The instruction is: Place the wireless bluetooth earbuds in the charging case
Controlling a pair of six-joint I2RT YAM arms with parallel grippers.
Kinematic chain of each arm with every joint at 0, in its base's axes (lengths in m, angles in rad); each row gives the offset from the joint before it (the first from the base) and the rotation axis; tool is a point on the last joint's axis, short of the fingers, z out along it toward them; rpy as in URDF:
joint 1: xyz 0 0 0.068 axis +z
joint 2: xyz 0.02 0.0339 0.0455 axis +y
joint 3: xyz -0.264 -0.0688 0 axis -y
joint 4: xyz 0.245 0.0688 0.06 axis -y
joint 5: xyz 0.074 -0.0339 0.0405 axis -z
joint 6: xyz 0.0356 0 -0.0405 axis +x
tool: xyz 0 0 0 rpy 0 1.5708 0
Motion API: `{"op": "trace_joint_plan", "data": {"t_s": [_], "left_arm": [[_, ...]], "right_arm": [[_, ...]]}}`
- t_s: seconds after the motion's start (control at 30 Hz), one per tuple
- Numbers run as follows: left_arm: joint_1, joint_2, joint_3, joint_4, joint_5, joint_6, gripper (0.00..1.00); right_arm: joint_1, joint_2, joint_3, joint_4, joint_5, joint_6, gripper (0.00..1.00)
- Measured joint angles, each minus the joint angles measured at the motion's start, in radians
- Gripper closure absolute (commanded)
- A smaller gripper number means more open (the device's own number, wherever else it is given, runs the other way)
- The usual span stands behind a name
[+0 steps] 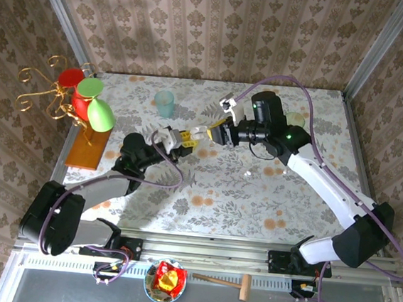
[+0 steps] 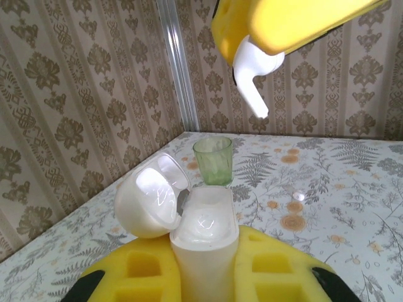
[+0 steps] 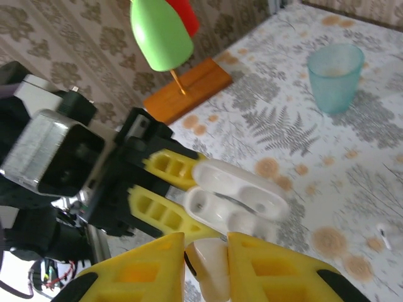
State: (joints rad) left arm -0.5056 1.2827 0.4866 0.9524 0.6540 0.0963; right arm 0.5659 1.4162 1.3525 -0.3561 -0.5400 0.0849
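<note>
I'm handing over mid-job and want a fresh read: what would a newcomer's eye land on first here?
First, the glossy white charging case, lid flipped open, clamped in the left gripper over mid-table. Facing it, just short of its wells, the right gripper pinches a white stemmed earbud. A second small white earbud lies loose on the floral tabletop beyond.

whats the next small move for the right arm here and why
Probably ease the right gripper down toward the charging case. It is shut on an earbud hanging stem-down just above the case, which the left gripper holds with its lid open.
</note>
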Motion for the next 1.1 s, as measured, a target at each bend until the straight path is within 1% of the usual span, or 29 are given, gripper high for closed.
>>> {"op": "trace_joint_plan", "data": {"t_s": [0.27,0.67,1.1], "left_arm": [[-0.012,0.021,0.007,0.052,0.007,-0.042,1.00],[-0.012,0.021,0.009,0.066,0.008,-0.082,1.00],[-0.004,0.020,0.011,0.066,-0.012,-0.146,1.00]], "right_arm": [[0.048,0.024,0.000,0.087,-0.015,0.009,0.78],[0.050,0.101,0.000,0.135,-0.016,0.025,0.78],[0.051,0.129,-0.006,0.206,-0.018,0.058,0.79]]}}
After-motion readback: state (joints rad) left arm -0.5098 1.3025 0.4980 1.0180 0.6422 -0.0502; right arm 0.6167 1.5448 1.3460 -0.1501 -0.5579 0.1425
